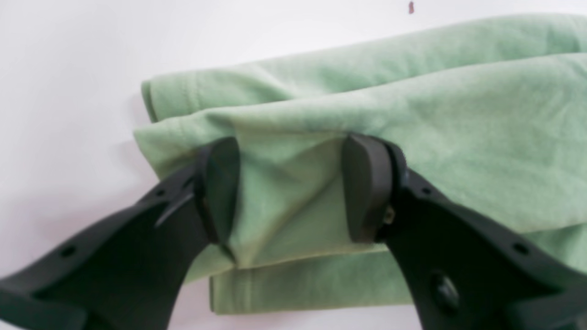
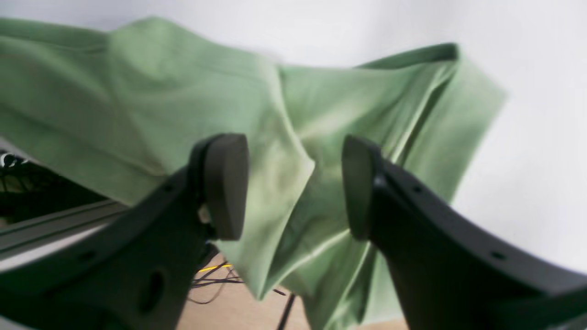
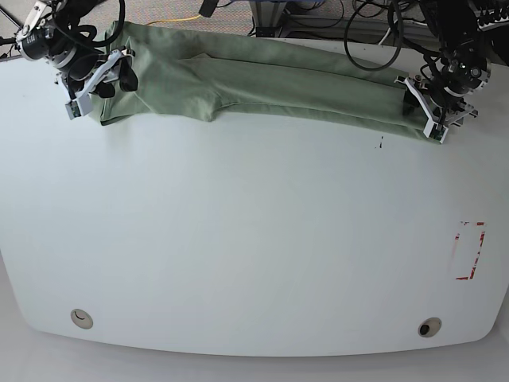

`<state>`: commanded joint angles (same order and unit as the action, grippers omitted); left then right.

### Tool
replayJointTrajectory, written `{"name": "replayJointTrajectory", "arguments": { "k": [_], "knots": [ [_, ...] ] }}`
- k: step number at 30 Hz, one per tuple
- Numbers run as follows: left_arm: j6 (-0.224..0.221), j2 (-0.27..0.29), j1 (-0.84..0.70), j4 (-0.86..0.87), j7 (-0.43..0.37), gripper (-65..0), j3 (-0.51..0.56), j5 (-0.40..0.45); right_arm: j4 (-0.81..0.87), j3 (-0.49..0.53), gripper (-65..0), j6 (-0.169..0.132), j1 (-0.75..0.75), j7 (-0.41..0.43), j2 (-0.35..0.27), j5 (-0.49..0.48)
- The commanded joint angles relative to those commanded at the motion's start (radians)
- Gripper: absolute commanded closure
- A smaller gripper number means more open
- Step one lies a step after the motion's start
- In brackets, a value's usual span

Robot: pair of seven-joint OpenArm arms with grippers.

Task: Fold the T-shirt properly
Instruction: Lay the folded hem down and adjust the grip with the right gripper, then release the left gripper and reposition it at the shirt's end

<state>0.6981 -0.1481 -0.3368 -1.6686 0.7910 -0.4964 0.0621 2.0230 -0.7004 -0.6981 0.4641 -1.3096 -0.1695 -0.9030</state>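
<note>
The pale sage-green T-shirt (image 3: 278, 79) lies stretched in a long folded band along the far edge of the white table. My left gripper (image 3: 421, 111) is at its right end. In the left wrist view the left gripper (image 1: 293, 192) is open, its fingers (image 1: 367, 188) set down either side of a raised fold of the layered shirt (image 1: 458, 137). My right gripper (image 3: 119, 76) is at the shirt's left end. In the right wrist view the right gripper (image 2: 293, 188) is open, with loose shirt fabric (image 2: 137, 91) between and behind the pads, part of it hanging past the table edge.
The white table (image 3: 238, 239) spreads toward the front. A red rectangular marking (image 3: 469, 251) is at the right, a small dark speck (image 3: 381, 145) lies below the shirt, and two round holes (image 3: 79, 318) sit near the front edge. Cables (image 3: 374, 24) lie behind the table.
</note>
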Motion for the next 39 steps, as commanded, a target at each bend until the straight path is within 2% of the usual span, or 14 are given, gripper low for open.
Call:
{"name": "replayJointTrajectory", "arguments": {
  "k": [3,6,9,13,19,26,30,32,35,39],
  "knots": [
    [0.000,0.000,0.000,0.000,0.000,-33.8,0.000,0.000,-0.028,0.043,-30.9,0.000,0.002,0.003,0.000,0.002],
    [0.000,0.000,0.000,0.000,0.000,-33.8,-0.002,0.000,-0.091,0.063,-24.6,0.000,0.005,0.029,0.000,0.025],
    [0.000,0.000,0.000,0.000,0.000,-33.8,-0.002,0.000,-0.176,0.098,-18.4,0.000,-0.011,0.074,-0.008,0.140],
    [0.000,0.002,0.000,0.000,0.000,-33.8,-0.008,0.000,-0.249,0.132,-18.2,0.000,-0.038,0.098,-0.008,0.292],
    [0.000,0.006,0.000,0.002,0.000,-33.8,-0.008,-0.003,-0.350,0.133,-18.2,0.000,-0.138,0.164,-0.008,0.456],
    [0.000,0.021,0.049,0.026,0.009,-33.8,-0.011,-0.005,-0.405,0.133,-18.1,0.000,-0.258,0.170,-0.008,0.601],
    [0.000,0.028,0.069,0.032,0.018,-34.2,-0.058,-0.011,-0.397,0.135,-18.1,0.000,-0.272,0.170,-0.008,0.615],
    [0.000,0.028,0.083,0.012,0.066,-34.4,-0.098,-0.057,-0.397,0.135,-18.1,0.000,-0.272,0.170,-0.008,0.615],
    [0.000,0.011,0.089,-0.031,0.175,-34.4,-0.160,-0.192,-0.397,0.135,-18.1,0.000,-0.270,0.170,-0.008,0.615],
    [0.000,-0.026,0.091,-0.044,0.236,-34.4,-0.206,-0.310,-0.397,0.135,-18.1,0.000,-0.267,0.170,-0.003,0.615]
  ]
}}
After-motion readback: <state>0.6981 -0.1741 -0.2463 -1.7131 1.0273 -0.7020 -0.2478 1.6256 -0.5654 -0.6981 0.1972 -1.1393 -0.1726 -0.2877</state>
